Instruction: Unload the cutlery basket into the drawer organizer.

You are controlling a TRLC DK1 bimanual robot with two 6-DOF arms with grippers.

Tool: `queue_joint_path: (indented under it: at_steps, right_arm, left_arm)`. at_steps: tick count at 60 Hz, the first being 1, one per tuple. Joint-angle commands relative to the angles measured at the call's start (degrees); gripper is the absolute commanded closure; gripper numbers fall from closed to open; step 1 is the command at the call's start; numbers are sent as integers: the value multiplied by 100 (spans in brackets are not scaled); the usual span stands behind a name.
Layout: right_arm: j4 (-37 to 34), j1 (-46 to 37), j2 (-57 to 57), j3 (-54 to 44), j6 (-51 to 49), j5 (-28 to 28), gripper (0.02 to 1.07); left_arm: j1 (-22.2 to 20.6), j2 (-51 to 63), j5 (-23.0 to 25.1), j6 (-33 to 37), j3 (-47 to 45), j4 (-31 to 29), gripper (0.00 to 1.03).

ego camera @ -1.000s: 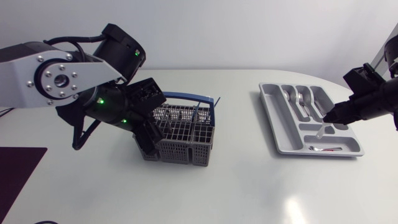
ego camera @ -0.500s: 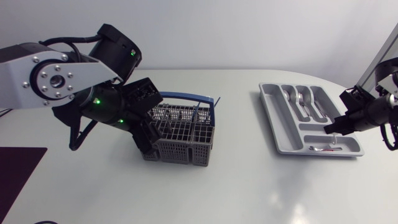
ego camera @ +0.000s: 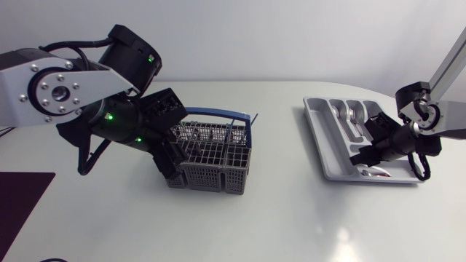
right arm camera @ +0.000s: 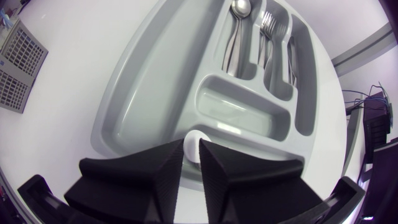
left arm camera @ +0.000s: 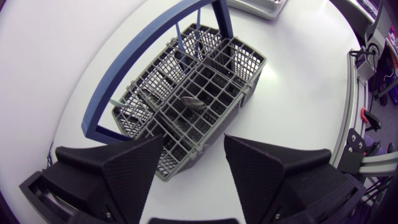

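Right gripper (right arm camera: 193,154) is clenching a white-tipped utensil (right arm camera: 194,140) over the organizer (right arm camera: 143,93); left gripper (left arm camera: 193,148) is hanging released above the basket (left arm camera: 205,81); the remaining cutlery (left arm camera: 191,102) is probably stiff, light and slippery; pinching mid-handle looks safest.

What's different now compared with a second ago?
The right arm swung round, its jaws shifting toward the near end of the drawer organizer, a small white item between them. The left arm drew back slightly. The cutlery basket and organizer stayed put.
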Motion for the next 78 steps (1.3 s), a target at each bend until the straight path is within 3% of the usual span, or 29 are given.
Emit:
queue_joint_path:
  at_steps: [1, 5, 16, 25, 35, 47, 65, 78]
  right_arm:
    - [55, 36, 88, -157, 116, 32, 66]
    - [47, 19, 53, -175, 90, 32, 56]
    - [-156, -52, -448, -149, -15, 6, 43]
    - [-665, 186, -1230, -43, 20, -363, 43]
    - [-1114, 1038, -1969, 18, 266, -776, 43]
    - [-1122, 2225, -2399, 89, 855, -1022, 43]
    - [-1043, 3939, -1951, 818, 1962, -1005, 43]
    - [-991, 4580, -984, 1389, 2709, -926, 43]
  left_arm:
    - [52, -116, 64, 28, -186, -13, 36]
    - [52, -125, 64, 28, -186, -13, 36]
    - [52, -160, 64, 28, -194, -22, 36]
    - [88, -195, 64, 28, -229, -22, 36]
    - [123, -283, 64, 64, -317, -22, 36]
    - [281, -450, 99, 248, -572, -4, 36]
    - [668, -880, 670, 819, -1091, 277, 34]
    - [712, -1153, 908, 1136, -1478, 461, 34]
